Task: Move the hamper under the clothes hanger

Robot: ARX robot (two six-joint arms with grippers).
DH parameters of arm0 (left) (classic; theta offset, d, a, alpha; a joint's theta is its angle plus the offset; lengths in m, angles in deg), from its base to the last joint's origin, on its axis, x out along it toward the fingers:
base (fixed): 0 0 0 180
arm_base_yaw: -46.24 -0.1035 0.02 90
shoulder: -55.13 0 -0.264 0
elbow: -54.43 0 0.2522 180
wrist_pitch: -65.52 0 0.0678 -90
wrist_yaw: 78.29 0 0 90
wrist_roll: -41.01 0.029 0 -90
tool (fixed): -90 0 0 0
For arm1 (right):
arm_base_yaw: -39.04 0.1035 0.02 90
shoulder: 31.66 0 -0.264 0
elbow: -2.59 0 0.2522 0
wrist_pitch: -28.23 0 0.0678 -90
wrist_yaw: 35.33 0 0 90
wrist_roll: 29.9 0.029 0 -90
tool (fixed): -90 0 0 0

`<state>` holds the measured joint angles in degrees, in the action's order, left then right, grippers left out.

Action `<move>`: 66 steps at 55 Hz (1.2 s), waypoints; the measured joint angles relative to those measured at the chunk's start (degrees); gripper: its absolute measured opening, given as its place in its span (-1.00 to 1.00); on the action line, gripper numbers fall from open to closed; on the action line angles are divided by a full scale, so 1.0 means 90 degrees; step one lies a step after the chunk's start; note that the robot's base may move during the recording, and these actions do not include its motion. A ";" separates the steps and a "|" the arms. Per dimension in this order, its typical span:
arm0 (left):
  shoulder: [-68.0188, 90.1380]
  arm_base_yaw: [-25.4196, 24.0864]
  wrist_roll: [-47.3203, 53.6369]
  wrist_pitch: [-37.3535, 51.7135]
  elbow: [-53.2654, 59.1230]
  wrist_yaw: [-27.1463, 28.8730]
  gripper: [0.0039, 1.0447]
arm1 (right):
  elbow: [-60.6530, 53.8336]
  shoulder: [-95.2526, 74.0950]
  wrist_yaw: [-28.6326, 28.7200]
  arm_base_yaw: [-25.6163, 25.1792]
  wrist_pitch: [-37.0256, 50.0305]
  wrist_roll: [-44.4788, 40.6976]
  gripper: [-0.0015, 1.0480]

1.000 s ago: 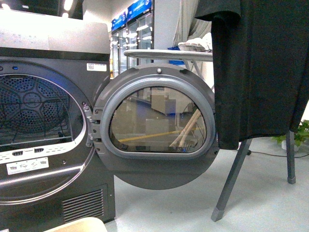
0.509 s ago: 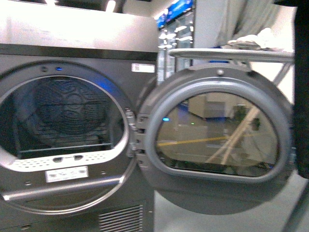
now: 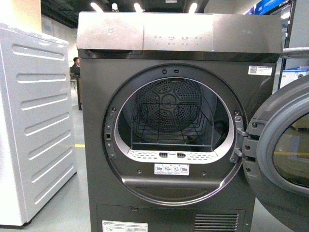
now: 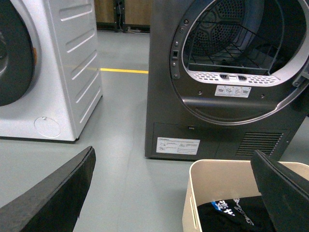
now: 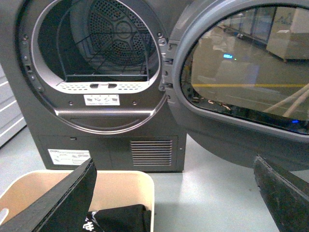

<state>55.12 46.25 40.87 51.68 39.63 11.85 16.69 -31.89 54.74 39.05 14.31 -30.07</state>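
I count one hamper (image 4: 212, 180), one dark dryer (image 3: 178, 48) with its door swung wide, and one white machine (image 3: 34, 121) beside it. The hamper stands on the floor before the dryer, a black garment (image 4: 231, 216) inside, low between the spread-apart fingers of my left gripper (image 4: 169, 198) and of my right gripper (image 5: 171, 193).

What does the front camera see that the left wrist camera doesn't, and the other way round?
Only the front view shows the control panel on top of the dryer and a person far behind. Only the left wrist view shows the hamper with a dark garment inside and the open left gripper. Both show the dryer's open drum and the white machine beside it.
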 joint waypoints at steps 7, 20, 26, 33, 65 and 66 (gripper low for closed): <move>0.0000 0.0002 -0.0002 0.0000 0.0000 -0.0015 0.88 | 0.0000 0.0002 0.0002 -0.0002 0.0000 0.0000 0.85; 0.0000 0.0002 0.0000 0.0000 0.0000 -0.0017 0.88 | 0.0000 0.0000 0.0002 -0.0002 0.0000 0.0000 0.85; 0.0000 0.0002 0.0000 0.0000 0.0000 -0.0017 0.88 | 0.0000 0.0000 0.0002 -0.0002 0.0000 0.0000 0.85; 0.0000 0.0002 0.0000 0.0000 0.0000 -0.0017 0.88 | 0.0000 0.0000 0.0002 -0.0002 0.0000 0.0000 0.85; 0.0000 0.0002 0.0000 0.0000 0.0000 -0.0017 0.88 | 0.0000 0.0000 0.0002 -0.0002 0.0000 0.0000 0.85; 0.0000 0.0002 0.0000 0.0000 0.0000 -0.0017 0.88 | 0.0000 0.0000 0.0002 -0.0002 0.0000 0.0000 0.85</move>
<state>55.12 46.28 40.87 51.68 39.63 11.70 16.69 -31.89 54.77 39.03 14.31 -30.07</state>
